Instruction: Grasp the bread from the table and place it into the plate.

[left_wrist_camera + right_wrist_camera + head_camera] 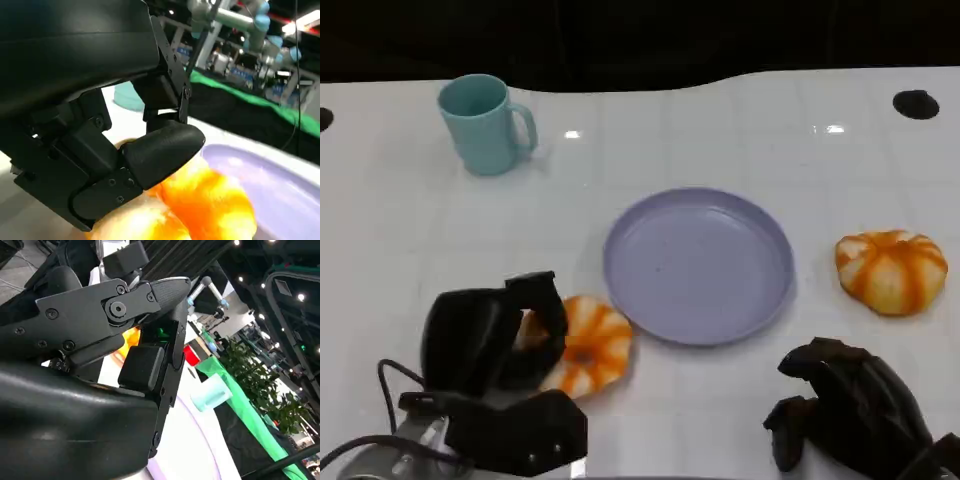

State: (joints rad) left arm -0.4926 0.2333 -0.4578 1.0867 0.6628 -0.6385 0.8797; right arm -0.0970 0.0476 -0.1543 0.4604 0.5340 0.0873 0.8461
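Note:
Two orange-and-white pumpkin-shaped breads lie on the white table. One bread (592, 347) sits just left of the lavender plate (698, 265), and my left hand (495, 335) grips its left side. In the left wrist view a finger (160, 150) presses on top of this bread (210, 205), with the plate (280, 185) right beyond it. The other bread (891, 270) lies alone to the right of the plate. My right hand (850, 405) hovers near the front edge, fingers curled in on nothing. The plate holds nothing.
A teal mug (485, 122) stands at the back left, well away from both hands. A dark round hole (916, 104) marks the table's far right corner. The right wrist view catches the mug (212, 392) and the plate rim (200, 455).

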